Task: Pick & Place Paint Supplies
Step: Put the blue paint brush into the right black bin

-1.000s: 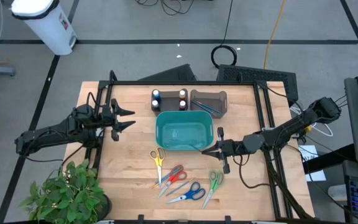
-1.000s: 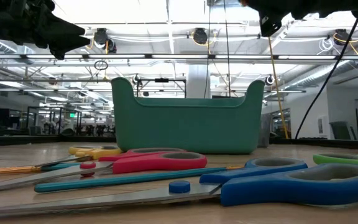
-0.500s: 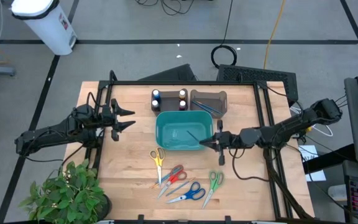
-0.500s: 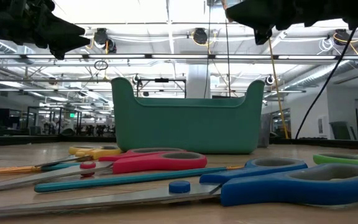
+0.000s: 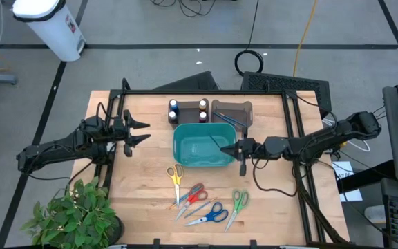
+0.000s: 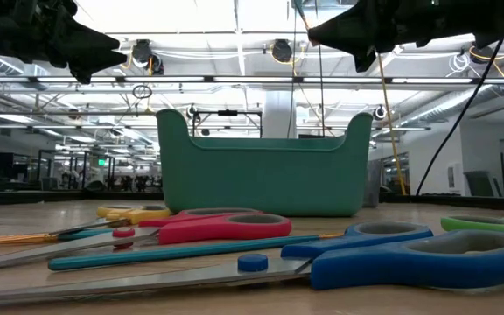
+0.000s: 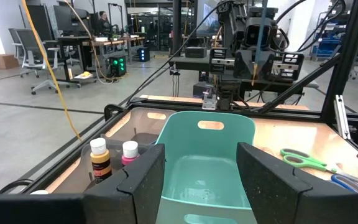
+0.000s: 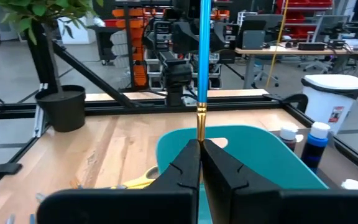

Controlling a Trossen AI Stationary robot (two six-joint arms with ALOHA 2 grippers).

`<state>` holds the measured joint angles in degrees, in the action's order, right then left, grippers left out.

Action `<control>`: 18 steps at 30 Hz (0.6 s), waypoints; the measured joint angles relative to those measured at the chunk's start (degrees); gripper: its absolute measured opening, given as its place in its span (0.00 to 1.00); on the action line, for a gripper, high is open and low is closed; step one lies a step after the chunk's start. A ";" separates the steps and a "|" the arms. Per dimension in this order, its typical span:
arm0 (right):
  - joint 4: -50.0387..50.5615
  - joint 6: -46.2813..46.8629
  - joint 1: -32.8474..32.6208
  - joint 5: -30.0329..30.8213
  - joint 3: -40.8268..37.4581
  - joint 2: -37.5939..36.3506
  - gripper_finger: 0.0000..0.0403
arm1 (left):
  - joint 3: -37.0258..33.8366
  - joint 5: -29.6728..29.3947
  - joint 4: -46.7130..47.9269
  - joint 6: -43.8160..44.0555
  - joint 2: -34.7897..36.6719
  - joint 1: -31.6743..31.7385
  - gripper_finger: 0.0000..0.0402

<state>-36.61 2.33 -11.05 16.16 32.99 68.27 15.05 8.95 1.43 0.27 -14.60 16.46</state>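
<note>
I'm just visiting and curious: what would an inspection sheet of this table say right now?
Surface: pale wooden table, black-framed.
Job's things: blue-handled paintbrush in right hand; small paint bottles; teal plastic bin.
Clutter: coloured scissors; dark grey holder.
Hands: right hand shut on the brush over the bin's edge; left hand open, waiting at the table's left.
Cables: black coil on floor.
Surroundings: potted plant; white bin.

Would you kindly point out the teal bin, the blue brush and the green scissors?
Teal bin (image 5: 185, 131): high view, its left rim.
Blue brush (image 8: 204, 56): right wrist view, mid-handle, above the right claw.
Green scissors (image 5: 239, 199): high view, the handles.
</note>
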 joint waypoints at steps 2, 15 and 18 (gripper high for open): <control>0.01 0.00 0.63 0.00 0.00 0.00 0.00 | 0.00 0.00 0.00 0.00 0.01 0.01 0.52; 0.03 -0.04 5.62 -0.02 0.00 0.00 0.00 | 0.00 -0.01 0.00 0.00 0.00 0.00 0.52; 0.05 -0.04 7.01 -0.02 0.00 0.00 0.00 | 0.00 -0.02 0.00 0.00 -0.01 -0.01 0.52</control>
<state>-36.56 2.28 -4.04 16.14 32.99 68.27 15.05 8.93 1.44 0.27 -14.61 16.45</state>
